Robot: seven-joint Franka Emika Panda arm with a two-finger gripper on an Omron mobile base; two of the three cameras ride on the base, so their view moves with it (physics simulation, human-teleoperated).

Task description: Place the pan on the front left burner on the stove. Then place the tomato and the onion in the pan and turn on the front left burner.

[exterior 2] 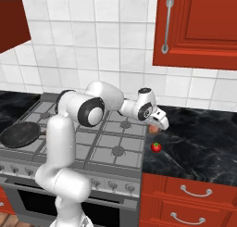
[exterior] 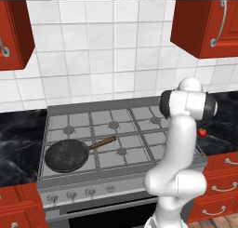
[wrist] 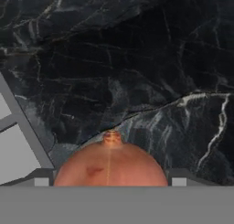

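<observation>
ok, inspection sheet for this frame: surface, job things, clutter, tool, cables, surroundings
Surface: grey stove set between black marble counters.
Pan: sits on the front left burner, handle pointing back-right.
Tomato: on the right counter, near the stove edge.
Onion: on the right counter, between the tool's fingers in the hand view.
Clutter: nothing seen.
Tool: low over the onion, fingers on either side; grip cannot be confirmed.
Cables: nothing seen.
Surroundings: white tile wall, red cabinets above, red drawers below, knobs along the stove front.
</observation>
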